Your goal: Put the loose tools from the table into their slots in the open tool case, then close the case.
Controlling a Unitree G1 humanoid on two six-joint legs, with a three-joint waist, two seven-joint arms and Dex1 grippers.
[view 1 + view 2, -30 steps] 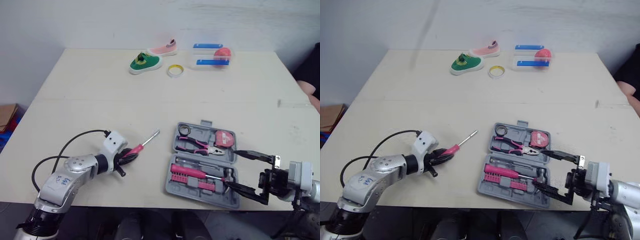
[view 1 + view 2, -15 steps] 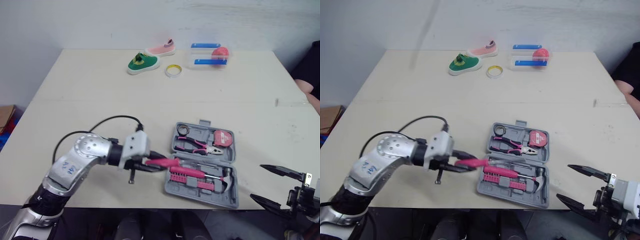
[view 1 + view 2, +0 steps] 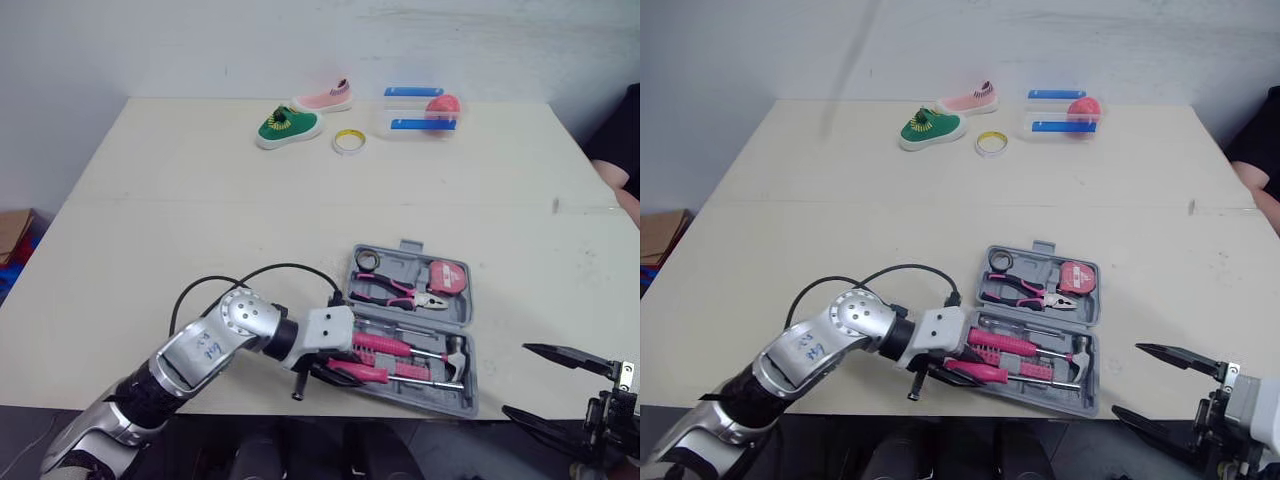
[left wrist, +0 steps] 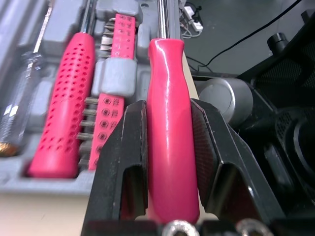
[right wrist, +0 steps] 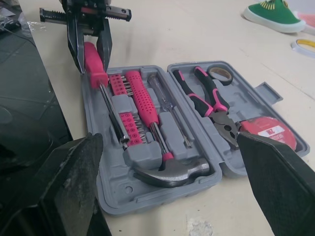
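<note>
While my left tool [image 5: 92, 58] is clamping the pink screwdriver [image 4: 170, 123] by its handle, I am holding it low over the near half of the open case [image 3: 420, 395] on the bench [image 3: 200, 200], its shaft lying alongside the bit rack [image 5: 123, 103]; whether it is seated I cannot tell. My right tool [image 3: 515, 379] is hanging wide open and empty, off the bench's near edge, right of the case.

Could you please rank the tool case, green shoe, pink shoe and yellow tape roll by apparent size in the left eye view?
1. tool case: largest, though nearest the camera.
2. green shoe and pink shoe: look about alike, so not ranked.
3. yellow tape roll: smallest.
</note>
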